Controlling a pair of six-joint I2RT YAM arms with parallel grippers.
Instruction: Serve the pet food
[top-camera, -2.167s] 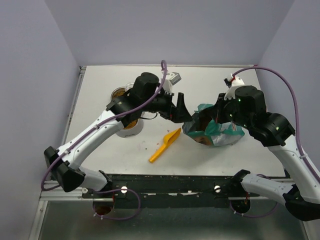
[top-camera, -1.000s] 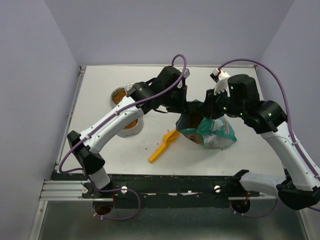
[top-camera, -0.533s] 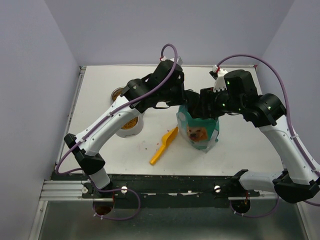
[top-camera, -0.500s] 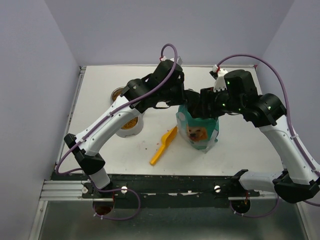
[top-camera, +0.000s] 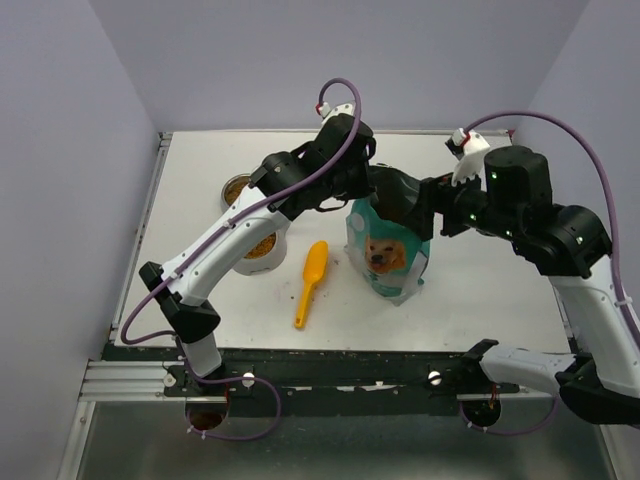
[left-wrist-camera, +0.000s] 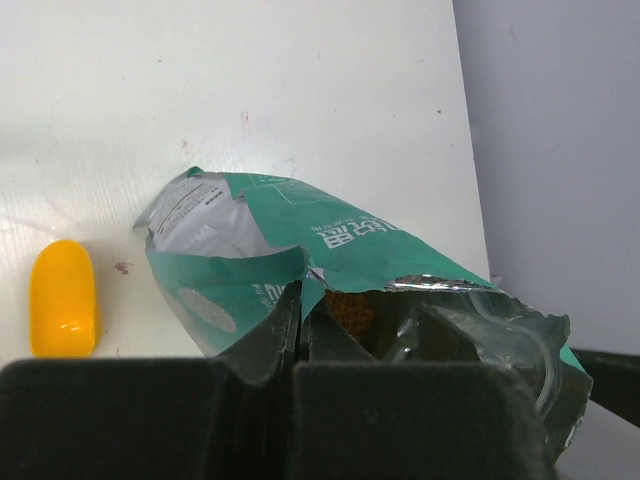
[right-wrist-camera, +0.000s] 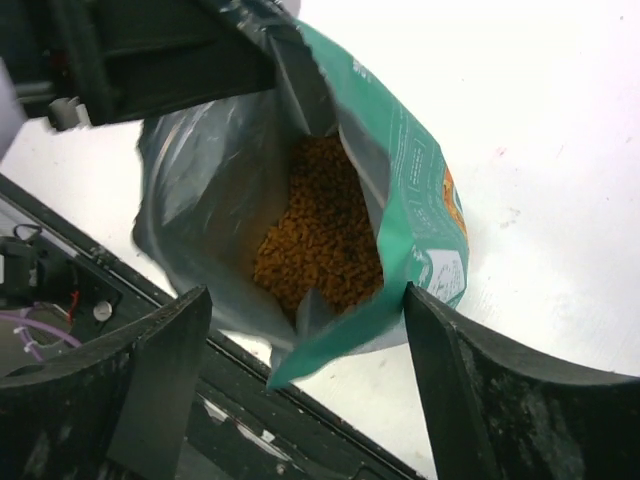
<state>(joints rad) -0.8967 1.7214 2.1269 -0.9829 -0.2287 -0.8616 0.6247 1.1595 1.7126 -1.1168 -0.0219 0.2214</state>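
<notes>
Our left claw (left-wrist-camera: 300, 335) is pinched tight on the torn top edge of the teal-and-white bag (top-camera: 388, 262), its two fingers pressed together with only a fold of the rim between them. The bag stands upright on the counter (top-camera: 480, 290) under that grip, the dog picture facing the arm bases.

Our right claw (right-wrist-camera: 308, 300) is spread wide on the opposite side of the bag's mouth. The bag's near rim sits in the gap between its two fingers. We cannot tell whether either finger touches the rim, but nothing is clamped.

The pet food (right-wrist-camera: 320, 235) lies inside the bag as a loose brown heap, straight ahead of the right claw and low between the silver inner walls. From the left wrist, we see a small patch of it just past the pinch, to the right of the left claw's fingers.

A yellow scoop (top-camera: 311, 282) lies flat on the counter to the left of the left claw, apart from the bag. Further left in the overhead view stand two bowls (top-camera: 257, 250) with brown contents, partly hidden by the left arm.
</notes>
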